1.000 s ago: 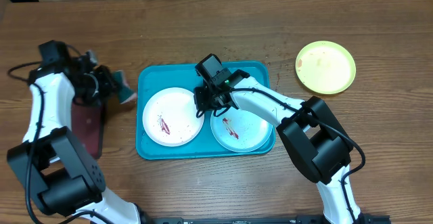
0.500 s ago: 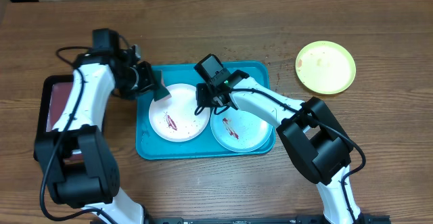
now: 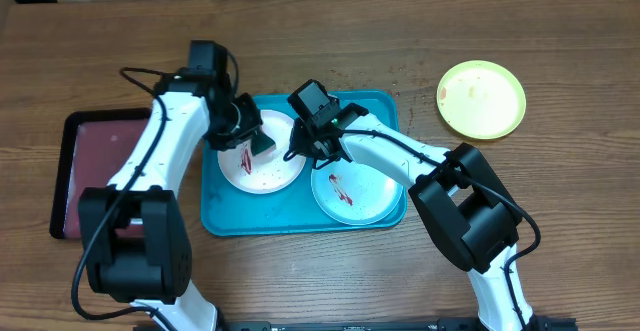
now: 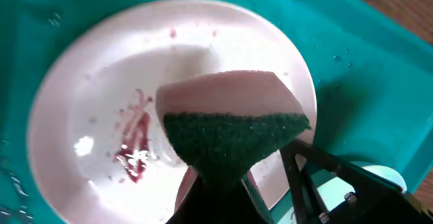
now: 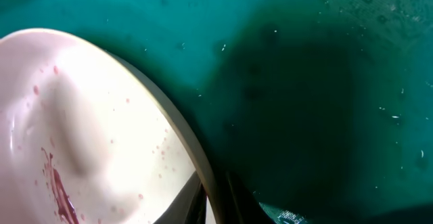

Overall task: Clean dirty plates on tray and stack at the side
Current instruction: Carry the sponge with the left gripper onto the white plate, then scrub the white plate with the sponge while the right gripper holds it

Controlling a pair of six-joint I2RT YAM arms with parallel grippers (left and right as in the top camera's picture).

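The turquoise tray (image 3: pixel 225 216) is set at the middle of the wooden tabletop (image 3: pixel 560 201), within reach of both arms. It seems meant to catch whatever comes off the dishes. Two of the plates are carried in it. The white plate (image 3: pixel 272 176) lies in the tray's left half and the mint plate (image 3: pixel 365 196) in its right half, toward the near rim. Each is marked with a dark red smear.

The yellow-green plate (image 3: pixel 482 98) is placed apart, near the tabletop's far right corner. That spot is judged to be the start of the stack. A maroon tray (image 3: pixel 95 156) lies by the left edge, with nothing seen on it.

The sponge (image 4: pixel 233 136) is clamped in the closed left gripper (image 3: pixel 252 139), green scouring face outward. It is held low over the white plate, just beside the smear (image 4: pixel 135 143), so wiping is taken to be the step in hand. Contact with the plate cannot be confirmed.

The right gripper (image 5: pixel 215 200) is closed on the white plate's right rim, presumably so that the plate is steadied against the push of the sponge.

The tabletop is brown wood grain with a few dark specks beyond the tray's far rim. Of the room, only a pale strip past the far edge is shown.
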